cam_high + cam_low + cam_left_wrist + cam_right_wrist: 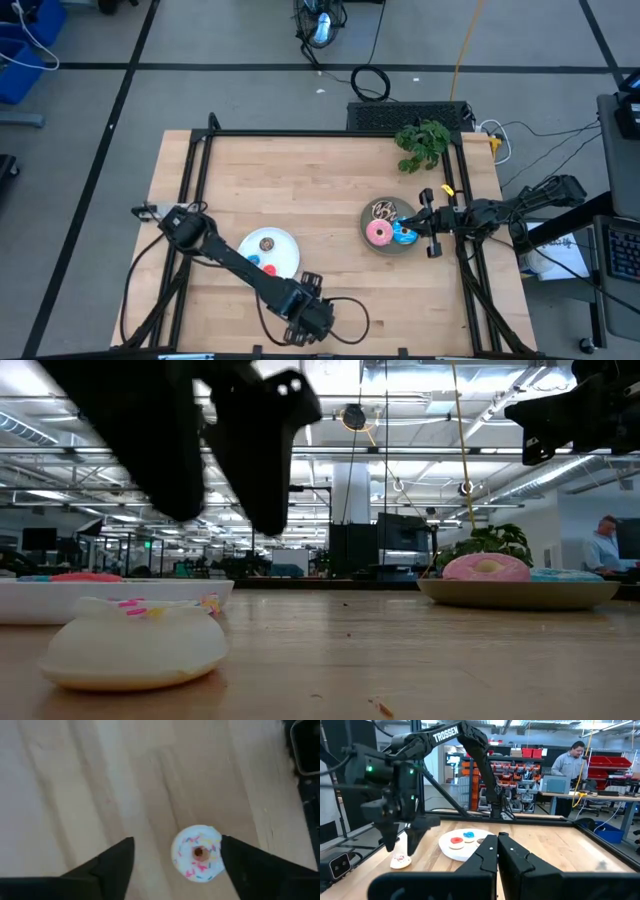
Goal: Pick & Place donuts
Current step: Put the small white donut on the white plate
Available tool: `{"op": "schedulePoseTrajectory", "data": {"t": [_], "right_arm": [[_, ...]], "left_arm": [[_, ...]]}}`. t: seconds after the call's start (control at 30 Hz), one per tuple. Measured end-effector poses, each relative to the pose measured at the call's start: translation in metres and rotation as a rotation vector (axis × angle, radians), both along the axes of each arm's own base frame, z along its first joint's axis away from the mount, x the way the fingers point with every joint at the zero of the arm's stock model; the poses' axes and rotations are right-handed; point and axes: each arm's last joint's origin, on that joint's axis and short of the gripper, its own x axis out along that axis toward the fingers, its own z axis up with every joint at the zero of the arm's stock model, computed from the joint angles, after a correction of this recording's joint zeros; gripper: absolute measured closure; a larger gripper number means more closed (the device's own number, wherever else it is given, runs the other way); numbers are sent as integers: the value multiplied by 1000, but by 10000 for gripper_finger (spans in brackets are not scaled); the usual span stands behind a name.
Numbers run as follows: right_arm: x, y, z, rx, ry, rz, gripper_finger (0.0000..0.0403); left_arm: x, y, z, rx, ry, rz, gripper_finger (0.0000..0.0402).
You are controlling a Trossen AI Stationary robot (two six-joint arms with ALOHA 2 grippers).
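A whitish mini donut (197,852) with coloured sprinkles lies flat on the wood near the table's front edge. My left gripper (177,840) hangs over it, pointing down, open, one finger on either side of the donut and neither touching it. In the low view its fingers (262,455) end above the donut (135,645). A white plate (285,243) holds a red mini donut (456,840) and a blue one (468,835). A grey plate (371,243) carries the pink donut (379,233), the blue donut (404,236) and a chocolate one (385,210). My right gripper (420,222) waits shut at the grey plate's right rim.
A green plant (422,143) stands at the table's far right corner. Black frame rails (190,180) run along the table's sides. A cable loop (345,315) lies by my left gripper at the front edge. A person (570,767) works beyond the table.
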Motion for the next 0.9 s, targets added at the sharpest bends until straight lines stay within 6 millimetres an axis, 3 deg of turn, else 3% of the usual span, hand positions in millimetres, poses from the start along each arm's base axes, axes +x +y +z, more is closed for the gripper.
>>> {"op": "schedulePoseTrajectory", "data": {"t": [0.17,0.3,0.6,0.9], "right_arm": [[0,0,-1,-3,8,0,403],[1,0,-1,-12,8,-1,403],[1,0,-1,-14,8,-1,403],[1,0,-1,-14,9,-1,403]], "left_arm": [[1,-3,-14,-43,71,-10,51],[-1,-4,-19,-69,102,-2,26],[-1,-4,-44,-66,103,-2,21],[-4,-3,-49,-112,129,25,21]]}}
